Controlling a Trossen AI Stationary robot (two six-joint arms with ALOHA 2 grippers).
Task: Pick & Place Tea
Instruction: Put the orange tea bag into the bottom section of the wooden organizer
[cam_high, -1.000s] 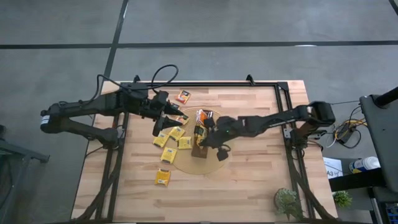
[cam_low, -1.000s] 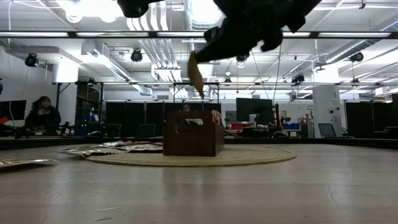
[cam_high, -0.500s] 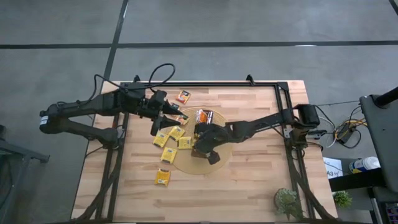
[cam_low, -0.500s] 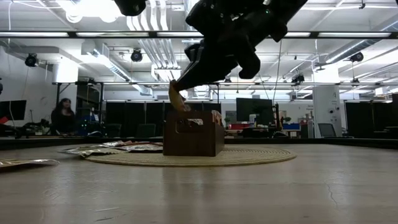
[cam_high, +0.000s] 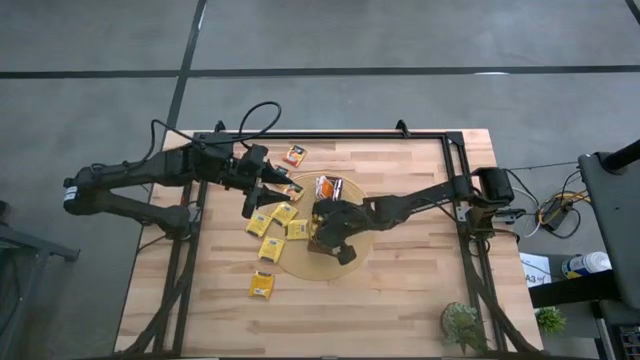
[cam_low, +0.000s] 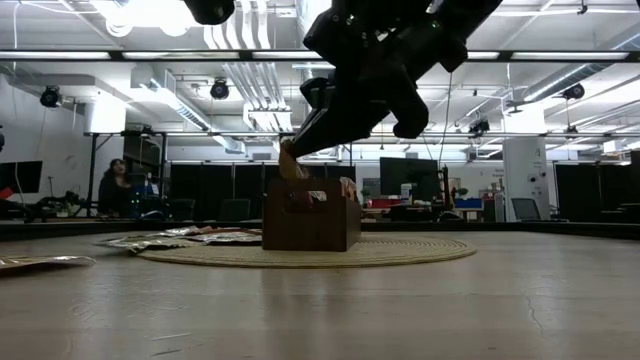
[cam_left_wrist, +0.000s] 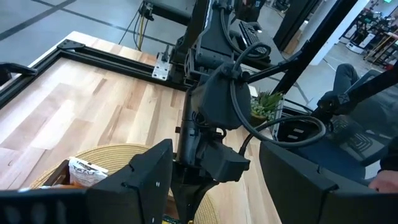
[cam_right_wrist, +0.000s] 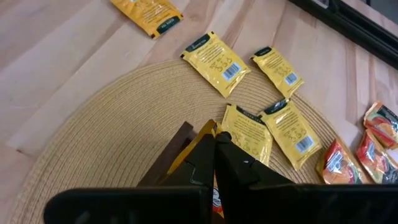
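Our right claw (cam_low: 290, 160) hangs right over the near end of the dark tray (cam_low: 311, 220) on the round woven mat (cam_right_wrist: 93, 149), pinching a yellow tea sachet (cam_low: 287, 163) edge-down at the rim. To do this well, we want the sachet square to the slot and lowered inside before letting go, or it may catch the wall and flop onto the mat. More sachets (cam_high: 283, 213) lie loose on the table (cam_high: 400, 290) just beside the mat. Our left claw (cam_high: 281, 184), fingers spread, waits above them near the tray's far end.
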